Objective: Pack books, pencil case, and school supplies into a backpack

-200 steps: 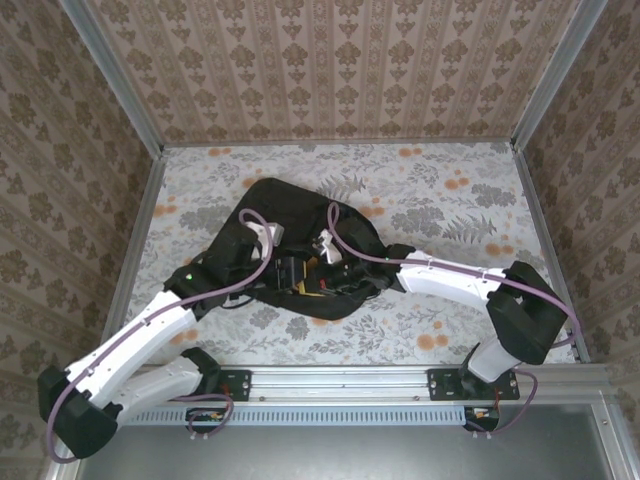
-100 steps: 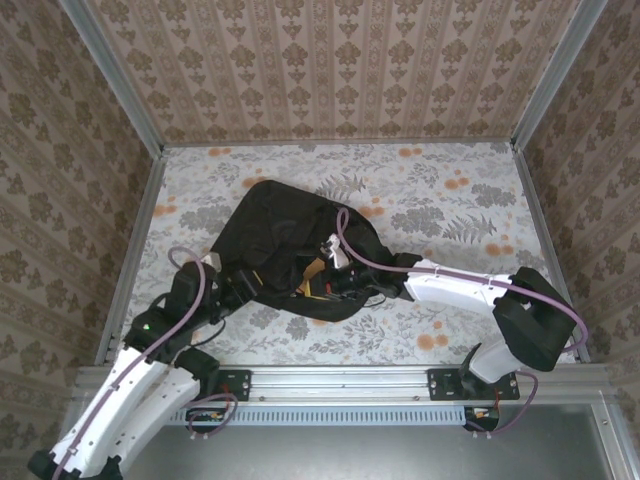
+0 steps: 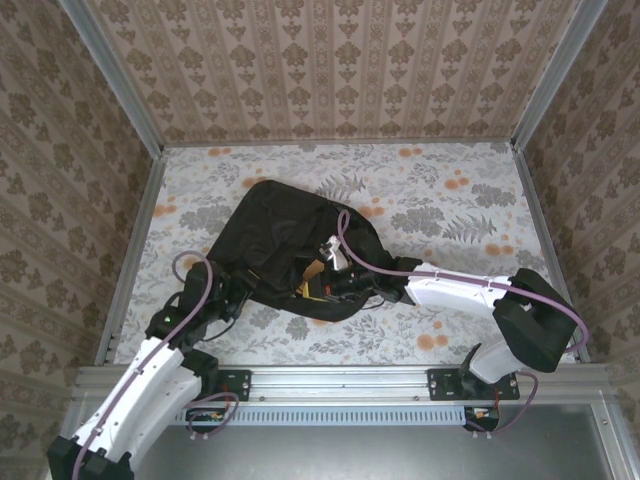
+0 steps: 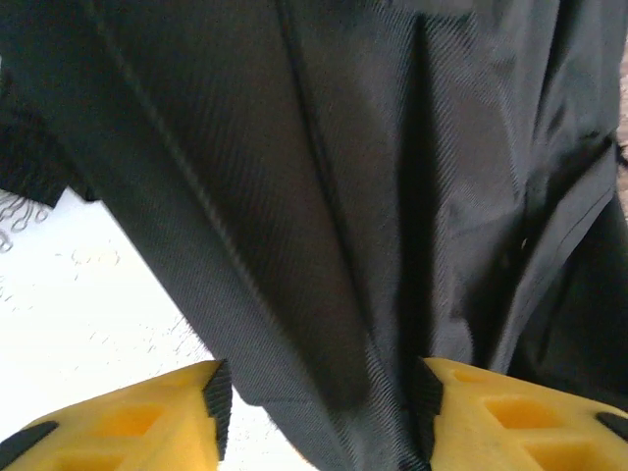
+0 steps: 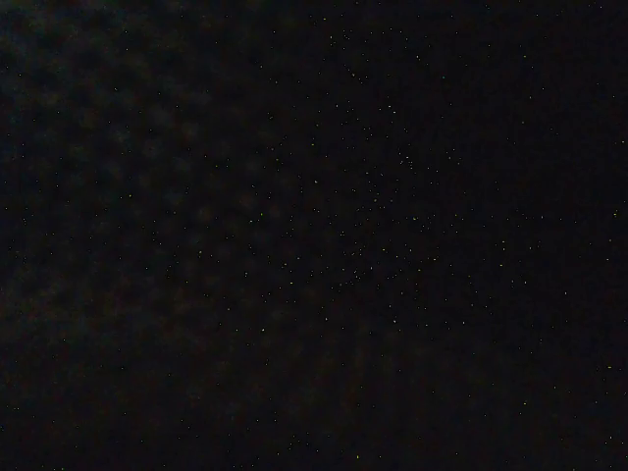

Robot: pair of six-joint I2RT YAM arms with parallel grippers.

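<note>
Close left fingers (image 4: 147, 427), spread astride a fold at the lower-left edge of the backpack (image 3: 285, 225), mid-frame on the desk (image 3: 450, 200), squarely on that fold. Then lift gently to widen the mouth around the right arm (image 3: 450, 285). Right fingers buried inside, pressed together; impossible to tell whether pinching anything. Too dark in there to make out books or supplies.

The black backpack (image 3: 275, 225) lies on the floral table (image 3: 450, 210).

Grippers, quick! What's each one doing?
Left gripper: open, backpack fabric between its jaws.
Right gripper: shut, inside the backpack; holding anything, cannot tell.
</note>
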